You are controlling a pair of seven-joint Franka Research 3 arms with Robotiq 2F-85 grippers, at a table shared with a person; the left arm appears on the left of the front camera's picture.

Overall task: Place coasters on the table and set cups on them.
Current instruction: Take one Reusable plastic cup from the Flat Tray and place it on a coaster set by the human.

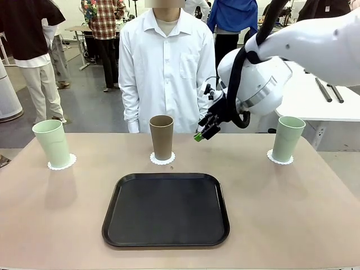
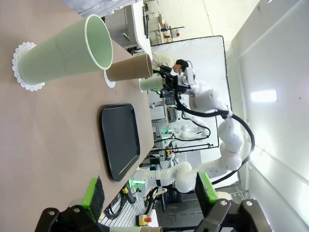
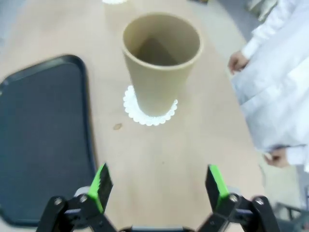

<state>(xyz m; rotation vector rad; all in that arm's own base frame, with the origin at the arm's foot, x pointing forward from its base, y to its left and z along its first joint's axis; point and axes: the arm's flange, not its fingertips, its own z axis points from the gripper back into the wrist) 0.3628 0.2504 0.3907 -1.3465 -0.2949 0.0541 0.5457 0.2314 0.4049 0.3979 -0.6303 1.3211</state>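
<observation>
Currently, item by item, largest first.

Table (image 1: 315, 225): beige top; carries all below. You have bare surface beside the brown cup, so pull back over that.

Tray (image 1: 166, 209): black, bare, at the near middle. Nothing remains on it to fetch.

Right gripper (image 1: 203, 130): jaws spread wide, grasping nothing, hanging just beside the brown cup at rim height. By the look of it, the step in hand is withdrawal; lift up and away from the rim so that no finger clips the tall cup.

Left gripper (image 2: 149, 193): jaws apart, empty, well apart from the cups.

Cups: left green cup (image 1: 52, 144), brown cup (image 1: 162, 138), right green cup (image 1: 287, 139); all upright, each standing on its own coaster.

Coasters: left coaster (image 1: 62, 164), middle coaster (image 1: 162, 160), right coaster (image 1: 279, 160); lacy edges show round each base. Placement looks complete.

Person (image 1: 160, 62): stands at the far edge; keep your retreat low and clear.
</observation>
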